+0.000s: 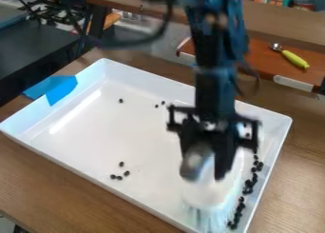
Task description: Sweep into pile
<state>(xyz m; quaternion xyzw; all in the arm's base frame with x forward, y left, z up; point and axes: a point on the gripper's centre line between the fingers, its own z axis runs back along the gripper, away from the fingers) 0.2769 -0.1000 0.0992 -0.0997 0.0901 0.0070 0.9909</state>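
My gripper (208, 172) hangs over the right part of the white tray (108, 137), shut on a brush. The brush (209, 191) has a pale, blurred body and light bluish bristles pointing down toward the tray's near right corner. Just right of the brush, small black pieces (247, 183) lie in a long, uneven line along the tray's right wall. Several more black pieces (119, 177) form a loose group near the front left wall. One piece (120, 101) lies near the back left, and two others (160, 104) lie near the back wall.
Blue tape (62, 88) covers part of the tray's left rim. Behind the tray, a green-handled scoop (295, 59) rests on a reddish-brown board (260, 61). A dark toy stove (38, 42) stands at the upper left. Wooden tabletop (298, 179) surrounds the tray.
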